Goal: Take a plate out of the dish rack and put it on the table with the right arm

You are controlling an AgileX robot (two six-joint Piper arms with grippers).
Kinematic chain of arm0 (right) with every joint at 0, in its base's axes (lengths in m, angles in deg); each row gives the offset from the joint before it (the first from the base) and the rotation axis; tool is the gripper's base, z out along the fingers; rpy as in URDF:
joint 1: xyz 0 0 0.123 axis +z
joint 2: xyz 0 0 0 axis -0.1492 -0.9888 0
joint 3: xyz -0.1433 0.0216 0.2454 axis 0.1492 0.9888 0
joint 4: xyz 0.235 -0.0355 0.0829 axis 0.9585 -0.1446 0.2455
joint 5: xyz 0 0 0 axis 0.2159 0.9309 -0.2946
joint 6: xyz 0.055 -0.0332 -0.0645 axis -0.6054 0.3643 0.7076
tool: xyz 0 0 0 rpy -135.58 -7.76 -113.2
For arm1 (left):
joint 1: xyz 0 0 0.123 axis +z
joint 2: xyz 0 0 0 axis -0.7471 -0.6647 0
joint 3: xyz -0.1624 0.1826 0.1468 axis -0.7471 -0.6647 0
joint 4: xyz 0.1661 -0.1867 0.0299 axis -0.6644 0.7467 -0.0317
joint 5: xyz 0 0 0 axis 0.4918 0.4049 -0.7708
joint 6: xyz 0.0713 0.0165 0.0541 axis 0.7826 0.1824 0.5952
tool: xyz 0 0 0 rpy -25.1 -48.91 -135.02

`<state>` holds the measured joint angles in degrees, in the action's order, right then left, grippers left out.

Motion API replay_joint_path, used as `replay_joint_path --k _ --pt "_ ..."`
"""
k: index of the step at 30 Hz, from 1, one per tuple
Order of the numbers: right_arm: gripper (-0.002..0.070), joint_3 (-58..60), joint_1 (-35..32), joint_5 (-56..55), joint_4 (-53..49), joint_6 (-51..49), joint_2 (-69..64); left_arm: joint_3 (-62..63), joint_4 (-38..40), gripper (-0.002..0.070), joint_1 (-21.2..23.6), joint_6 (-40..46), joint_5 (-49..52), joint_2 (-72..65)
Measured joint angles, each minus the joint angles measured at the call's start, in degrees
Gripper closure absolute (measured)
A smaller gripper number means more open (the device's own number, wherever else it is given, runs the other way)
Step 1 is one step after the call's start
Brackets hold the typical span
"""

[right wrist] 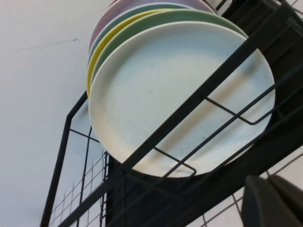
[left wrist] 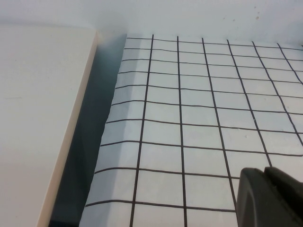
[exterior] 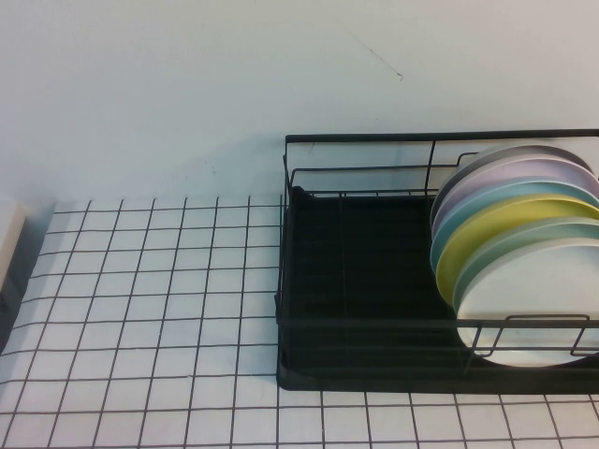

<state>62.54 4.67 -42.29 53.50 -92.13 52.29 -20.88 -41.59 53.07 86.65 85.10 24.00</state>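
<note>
The whitish plate [exterior: 538, 304] stands on edge at the front of a row of plates in the right end of the black wire dish rack [exterior: 365, 271]. In the right wrist view the plate [right wrist: 156, 94] fills the middle behind the rack's front wires [right wrist: 203, 90]. My right gripper [right wrist: 267, 182] is shut and empty, near the rack's right end, apart from the plate. My left gripper [left wrist: 265, 174] is shut and empty over the gridded table [left wrist: 199, 118] at the far left. Neither gripper shows in the high view.
Behind the whitish plate stand a pale green plate [exterior: 487, 260], a yellow plate [exterior: 487, 229] and blue, lilac and grey ones. The rack's left half holds nothing. A beige block [exterior: 7, 243] sits off the table's left edge [left wrist: 38, 118]. A white wall is behind.
</note>
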Motion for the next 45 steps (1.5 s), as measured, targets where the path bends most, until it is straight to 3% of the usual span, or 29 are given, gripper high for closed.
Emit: replay_joint_path --k 13,19,29,32,37,39,41,45 --pt "0.0678 0.0 0.0 2.9 6.5 10.5 0.0 0.0 0.0 0.0678 0.0 0.0 0.0 0.0" --pt "0.0678 -11.9 0.0 13.2 11.8 32.3 -1.5 0.0 0.0 0.0678 0.0 0.0 0.0 0.0" --pt "0.0667 -41.5 0.0 31.6 -1.4 63.2 -26.5 0.0 0.0 0.0678 0.0 0.0 0.0 0.0" --pt "0.0575 -49.5 0.0 34.7 -1.9 71.0 -34.9 0.0 0.0 0.0678 0.0 0.0 0.0 0.0" --pt "0.0224 -57.6 0.0 36.8 -1.7 79.8 -47.8 0.0 0.0 0.0678 0.0 0.0 0.0 0.0" --pt "0.0148 -59.4 0.0 37.3 -1.7 84.9 -53.5 0.0 0.1 0.0678 0.0 0.0 0.0 0.0" --pt "0.0113 -60.6 0.0 37.5 -1.7 90.4 -58.3 0.0 0.1 0.0678 0.0 0.0 0.0 0.0" --pt "0.0121 -61.8 0.0 37.4 -1.7 100.5 -67.3 0.0 0.1 0.0678 0.0 0.0 0.0 0.0"
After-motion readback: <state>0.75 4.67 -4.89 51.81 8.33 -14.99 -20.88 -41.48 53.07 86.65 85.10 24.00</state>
